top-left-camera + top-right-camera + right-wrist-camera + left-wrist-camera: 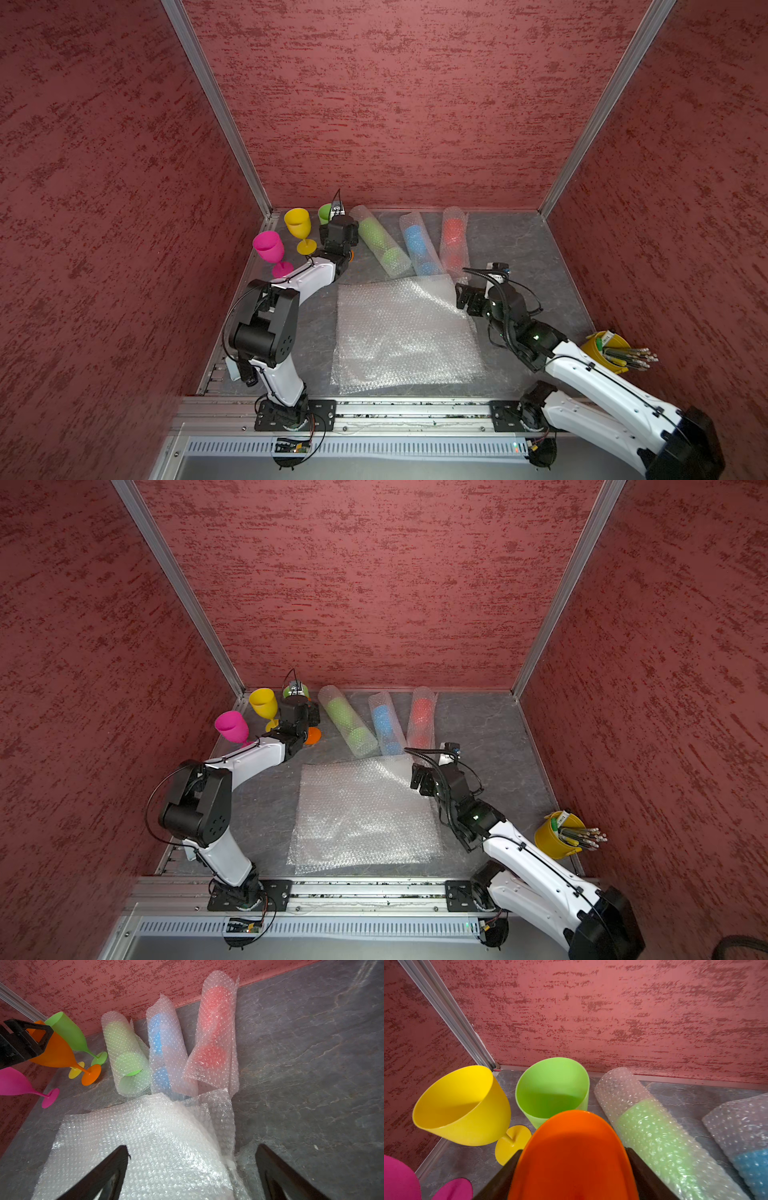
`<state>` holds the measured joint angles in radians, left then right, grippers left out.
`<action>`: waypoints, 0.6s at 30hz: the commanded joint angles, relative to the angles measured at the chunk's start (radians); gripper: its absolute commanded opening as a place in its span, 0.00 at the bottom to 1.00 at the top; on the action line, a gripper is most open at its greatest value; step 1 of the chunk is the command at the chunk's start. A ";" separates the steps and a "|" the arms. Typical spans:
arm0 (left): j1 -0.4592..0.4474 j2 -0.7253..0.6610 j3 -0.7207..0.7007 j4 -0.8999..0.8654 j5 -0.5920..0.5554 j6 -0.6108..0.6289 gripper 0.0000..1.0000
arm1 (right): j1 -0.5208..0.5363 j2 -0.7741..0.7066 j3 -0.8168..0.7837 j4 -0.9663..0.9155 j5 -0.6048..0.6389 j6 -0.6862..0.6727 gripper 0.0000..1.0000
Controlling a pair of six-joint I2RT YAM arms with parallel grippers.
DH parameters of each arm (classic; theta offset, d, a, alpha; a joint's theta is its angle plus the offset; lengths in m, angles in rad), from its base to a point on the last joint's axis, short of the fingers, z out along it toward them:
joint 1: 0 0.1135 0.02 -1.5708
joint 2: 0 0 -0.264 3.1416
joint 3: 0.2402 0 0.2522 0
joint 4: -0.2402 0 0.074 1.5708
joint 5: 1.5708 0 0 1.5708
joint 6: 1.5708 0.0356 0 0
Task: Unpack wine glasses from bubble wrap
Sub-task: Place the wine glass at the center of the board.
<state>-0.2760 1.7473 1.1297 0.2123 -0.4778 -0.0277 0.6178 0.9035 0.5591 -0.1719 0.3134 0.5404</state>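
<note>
left end effector point(573, 1155) holds orange goblet point(58, 1051) beside yellow goblet point(463, 1105), right end effector point(191, 1153) wide over flat bubble wrap point(145, 1136)

orange goblet point(571, 1157) solid bright orange. yellow goblet point(460, 1105) solid yellow. bare green goblet point(552, 1088) lime green. pink goblet point(268, 247) magenta. bubble wrap tubes point(360, 214) clear whitish, dotted all over with small bubbles. wrapped green goblet point(380, 241) shows pale green through the wrap, blue goblet point(417, 245) pale blue, red goblet point(454, 237) pinkish red. flat bubble wrap sheets point(403, 332) whitish, same dot pattern. worktop point(528, 245) dark grey, marbled with pale veins. walls point(374, 104) dull red with darker red streaky mottling. bucket point(548, 841) yellow. left arm point(316, 274), right arm point(590, 374) white with black joints.
</note>
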 commanded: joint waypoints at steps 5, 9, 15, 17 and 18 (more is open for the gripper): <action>0.064 0.001 0.014 0.065 -0.026 -0.011 0.73 | -0.004 0.025 0.012 0.056 0.024 -0.025 0.97; 0.086 -0.009 -0.024 0.091 -0.039 -0.023 0.73 | -0.004 0.032 0.013 0.063 0.031 -0.029 0.97; 0.119 -0.008 -0.054 0.092 -0.029 -0.062 0.75 | -0.003 0.039 0.014 0.070 0.030 -0.026 0.97; 0.126 -0.004 -0.057 0.087 -0.023 -0.072 0.76 | -0.004 0.040 0.013 0.068 0.034 -0.026 0.97; 0.126 -0.002 -0.057 0.083 -0.024 -0.074 0.77 | -0.004 0.040 0.013 0.069 0.035 -0.025 0.97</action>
<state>-0.1589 1.7493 1.0779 0.2726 -0.4999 -0.0750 0.6178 0.9405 0.5591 -0.1326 0.3199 0.5186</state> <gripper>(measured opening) 0.765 0.973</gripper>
